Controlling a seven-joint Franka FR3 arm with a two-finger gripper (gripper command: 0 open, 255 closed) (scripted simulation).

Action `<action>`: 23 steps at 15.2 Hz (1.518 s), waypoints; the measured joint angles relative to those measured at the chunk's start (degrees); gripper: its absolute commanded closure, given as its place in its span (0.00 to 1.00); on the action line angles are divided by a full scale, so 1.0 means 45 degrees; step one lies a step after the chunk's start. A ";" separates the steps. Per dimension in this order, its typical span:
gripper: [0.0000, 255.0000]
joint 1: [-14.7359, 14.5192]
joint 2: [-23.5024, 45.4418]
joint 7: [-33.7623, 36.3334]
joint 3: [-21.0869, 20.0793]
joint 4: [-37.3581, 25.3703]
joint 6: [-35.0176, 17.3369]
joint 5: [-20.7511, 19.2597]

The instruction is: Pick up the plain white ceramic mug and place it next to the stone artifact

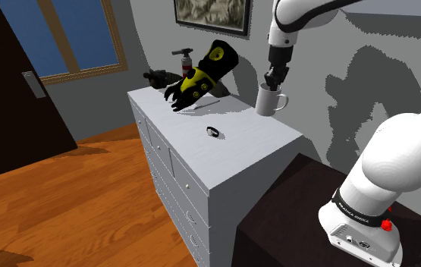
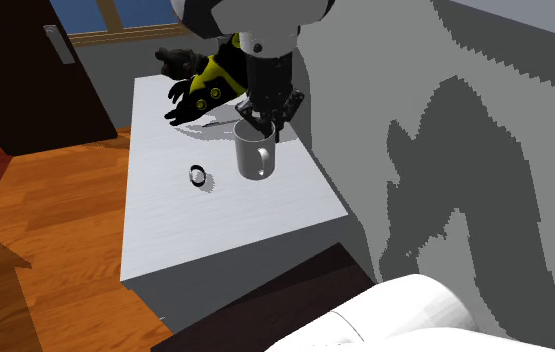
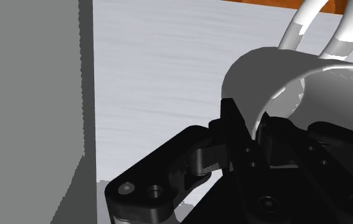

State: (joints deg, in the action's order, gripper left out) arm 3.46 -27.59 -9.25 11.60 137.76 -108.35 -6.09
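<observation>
A white chest of drawers (image 1: pixel 177 176) stands against the grey wall (image 1: pixel 330 83), and its pale top is the surface (image 1: pixel 250 144). The white arm (image 1: pixel 298 21) reaches down over the surface's wall-side edge. A black-and-yellow glove (image 1: pixel 203 74) is propped near the far end. Beyond it, at the far corner, lies the dark stone artifact (image 1: pixel 158 77). The white mug (image 1: pixel 268 102) is upright close to the wall, well apart from the artifact, its handle turned away from the glove. I cannot tell whether its base rests on the surface. The pincer (image 3: pixel 257 130) is closed on the mug's rim, one finger (image 3: pixel 235 130) outside the wall and the other inside. A small black ring (image 1: pixel 214 131) lies near the surface's middle.
</observation>
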 measured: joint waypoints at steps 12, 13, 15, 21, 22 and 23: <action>1.00 0.0013 0.3520 -0.1289 0.0873 -0.3903 0.0383 0.0488; 1.00 0.0007 0.3917 -0.1392 0.0928 -0.4373 0.0463 0.0588; 1.00 0.0059 0.4988 -0.1767 0.1122 -0.5494 0.0540 0.0863; 1.00 0.0499 0.8170 -0.2832 0.1512 -0.9267 0.1266 0.1821; 1.00 0.0604 0.8825 -0.2947 0.1523 -1.0141 0.1520 0.2027; 1.00 0.0781 0.9503 -0.3141 0.1556 -1.1049 0.1783 0.2239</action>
State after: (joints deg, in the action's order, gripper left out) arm 6.97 15.17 -23.38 18.60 88.04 -100.33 3.98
